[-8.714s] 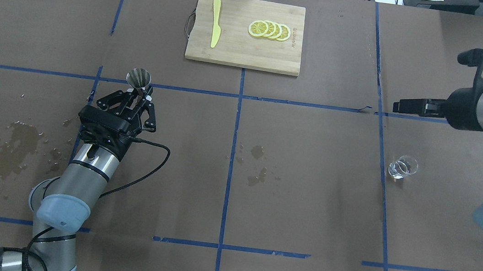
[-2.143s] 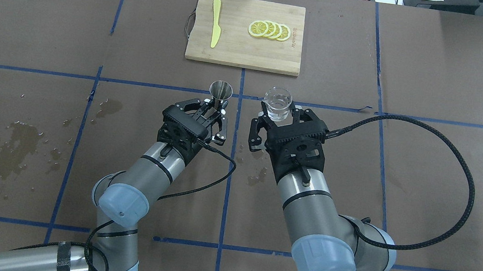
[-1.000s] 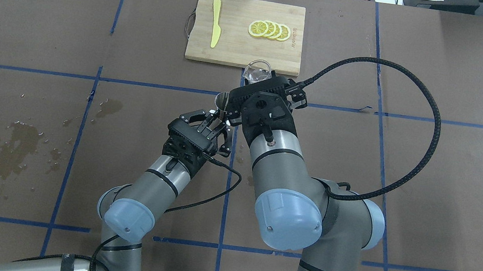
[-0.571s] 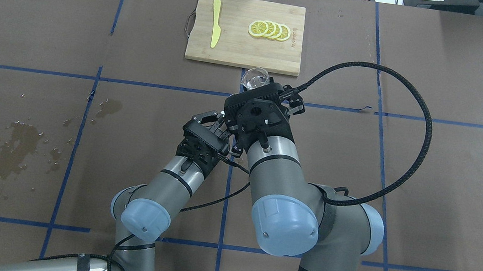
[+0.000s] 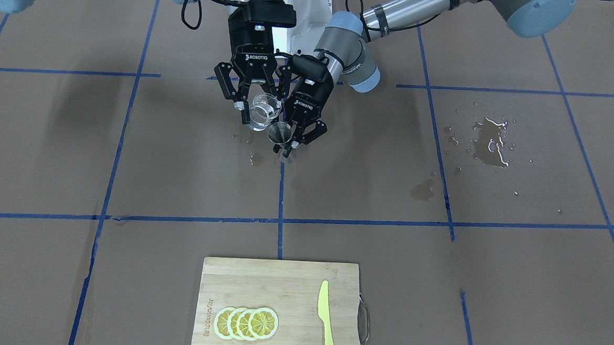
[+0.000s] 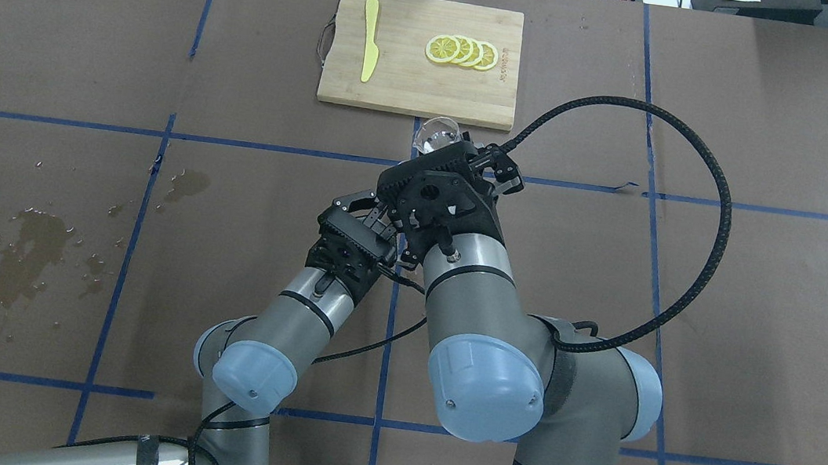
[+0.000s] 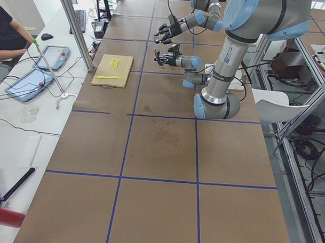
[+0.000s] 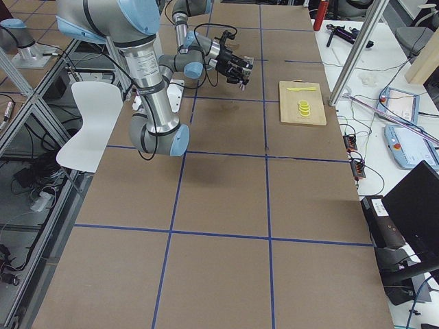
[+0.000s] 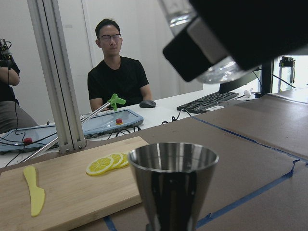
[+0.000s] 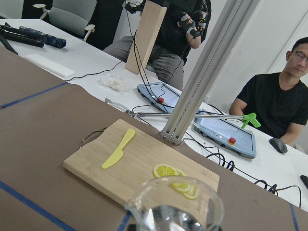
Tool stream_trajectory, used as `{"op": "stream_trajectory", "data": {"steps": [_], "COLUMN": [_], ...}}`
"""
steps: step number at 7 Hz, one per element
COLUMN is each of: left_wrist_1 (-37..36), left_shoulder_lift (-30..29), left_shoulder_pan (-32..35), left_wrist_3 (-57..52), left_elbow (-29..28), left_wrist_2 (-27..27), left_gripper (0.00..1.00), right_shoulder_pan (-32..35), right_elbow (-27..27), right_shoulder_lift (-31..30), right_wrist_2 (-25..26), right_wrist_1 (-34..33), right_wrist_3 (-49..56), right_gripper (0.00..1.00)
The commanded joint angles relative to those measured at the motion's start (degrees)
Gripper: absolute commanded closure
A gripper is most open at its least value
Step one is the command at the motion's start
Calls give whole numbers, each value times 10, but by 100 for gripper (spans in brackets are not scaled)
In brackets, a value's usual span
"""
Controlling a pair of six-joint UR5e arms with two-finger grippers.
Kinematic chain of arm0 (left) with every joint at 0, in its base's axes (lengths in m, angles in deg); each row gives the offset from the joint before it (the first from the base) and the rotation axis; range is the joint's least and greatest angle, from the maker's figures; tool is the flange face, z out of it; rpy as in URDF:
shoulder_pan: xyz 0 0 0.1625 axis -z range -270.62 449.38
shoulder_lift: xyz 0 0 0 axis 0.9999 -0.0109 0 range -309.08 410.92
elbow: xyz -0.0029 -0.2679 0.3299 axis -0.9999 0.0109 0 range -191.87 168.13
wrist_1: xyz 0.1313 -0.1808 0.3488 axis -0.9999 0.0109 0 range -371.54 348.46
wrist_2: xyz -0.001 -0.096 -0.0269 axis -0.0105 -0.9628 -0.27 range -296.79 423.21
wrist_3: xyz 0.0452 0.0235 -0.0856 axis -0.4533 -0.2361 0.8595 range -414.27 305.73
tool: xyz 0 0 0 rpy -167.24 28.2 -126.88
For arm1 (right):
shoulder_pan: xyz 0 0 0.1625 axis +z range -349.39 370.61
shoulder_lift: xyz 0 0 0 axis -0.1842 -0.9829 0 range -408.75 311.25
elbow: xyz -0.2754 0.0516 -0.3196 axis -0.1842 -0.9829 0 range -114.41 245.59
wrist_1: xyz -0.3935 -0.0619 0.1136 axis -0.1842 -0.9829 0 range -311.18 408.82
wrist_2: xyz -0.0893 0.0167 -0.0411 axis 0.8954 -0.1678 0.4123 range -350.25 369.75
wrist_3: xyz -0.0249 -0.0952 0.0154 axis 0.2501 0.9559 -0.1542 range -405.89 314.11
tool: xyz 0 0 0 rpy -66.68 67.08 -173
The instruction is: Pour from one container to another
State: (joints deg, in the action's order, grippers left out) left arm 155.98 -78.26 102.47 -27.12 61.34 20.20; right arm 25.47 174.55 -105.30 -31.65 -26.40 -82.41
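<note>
My right gripper (image 5: 260, 108) is shut on the small clear glass cup (image 5: 266, 106), held in the air and tipped toward the steel jigger (image 5: 280, 133). The cup's lip is just above and beside the jigger's rim, and there is water in the cup (image 10: 175, 204). My left gripper (image 5: 294, 140) is shut on the jigger's waist and holds it upright off the table. In the left wrist view the jigger (image 9: 173, 183) fills the foreground with the cup (image 9: 211, 72) above it to the right. From overhead only the cup (image 6: 438, 134) shows, as my right wrist hides the jigger.
A wooden cutting board (image 6: 399, 92) with lemon slices (image 6: 461, 51) and a yellow knife (image 6: 370, 37) lies at the far middle. Wet stains (image 6: 24, 256) mark the brown paper at the left, with smaller ones (image 5: 255, 159) under the grippers. Operators sit beyond the far edge.
Both arms brought their containers from the table's sides to the middle. In the last second the left gripper slid the jigger under the right wrist while the cup tipped toward it.
</note>
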Motion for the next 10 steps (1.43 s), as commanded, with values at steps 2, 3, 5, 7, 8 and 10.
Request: {"op": "stream_trajectory", "data": {"steps": [2,3,5,7,8,10], "left_wrist_1": [0,0,0,0,0,0], "left_shoulder_lift": [0,0,0,0,0,0], "left_shoulder_pan": [0,0,0,0,0,0], "left_wrist_3": [0,0,0,0,0,0], "left_elbow": [0,0,1,1,1,1], "left_wrist_2": [0,0,0,0,0,0], "left_gripper": [100,100,100,100,100,100], "right_shoulder_pan": [0,0,0,3,6,6], "right_elbow": [5,5,4,4,4,5], "right_shoulder_lift": [0,2,3,3,5,12], "right_wrist_2": [0,0,0,2,2,4], "right_wrist_1": [-20,-27,-32,-45,-50,-74], "right_wrist_3": [62,85,111,147,162,175], "right_gripper": [100,100,100,100,100,100]}}
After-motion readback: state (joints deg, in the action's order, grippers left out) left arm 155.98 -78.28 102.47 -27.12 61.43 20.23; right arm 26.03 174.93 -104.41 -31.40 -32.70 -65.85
